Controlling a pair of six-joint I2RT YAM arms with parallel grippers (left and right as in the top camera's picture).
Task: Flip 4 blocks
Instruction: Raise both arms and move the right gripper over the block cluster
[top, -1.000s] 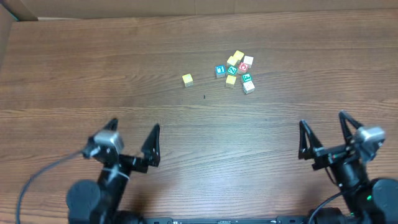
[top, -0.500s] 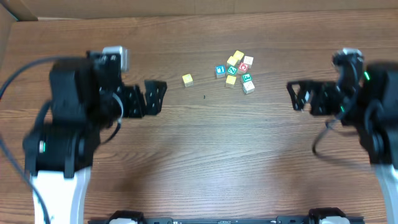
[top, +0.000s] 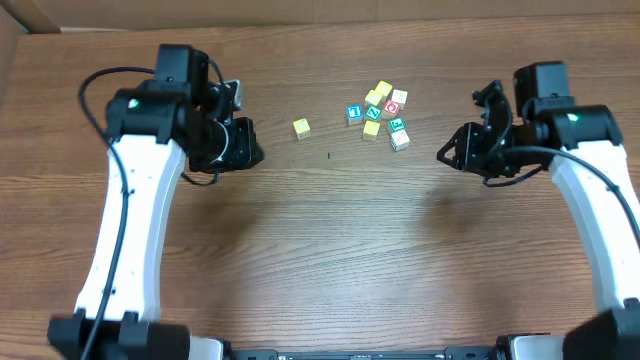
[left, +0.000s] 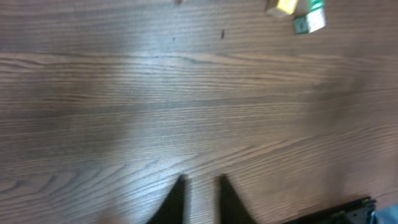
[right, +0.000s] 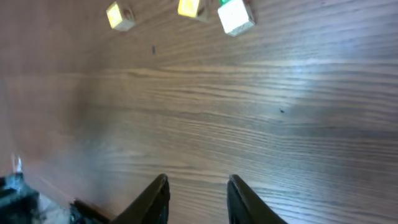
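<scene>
Blocks clustered at 12 o'clock on worktop, untouched; left tool pinched together, right tool partly apart, both empty.

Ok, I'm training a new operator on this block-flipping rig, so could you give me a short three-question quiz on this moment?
1. True or false: the left gripper or the right gripper holds a block.
2. Seen from the cluster of blocks, the lone yellow block lies: A) toward the left arm's side; B) toward the right arm's side; C) on top of it.
3. Fill in: the gripper whose jaws stand wider apart is the ____ one.
Key: 1 false, both hang over the table, touching no block. 2 A. 3 right.
</scene>
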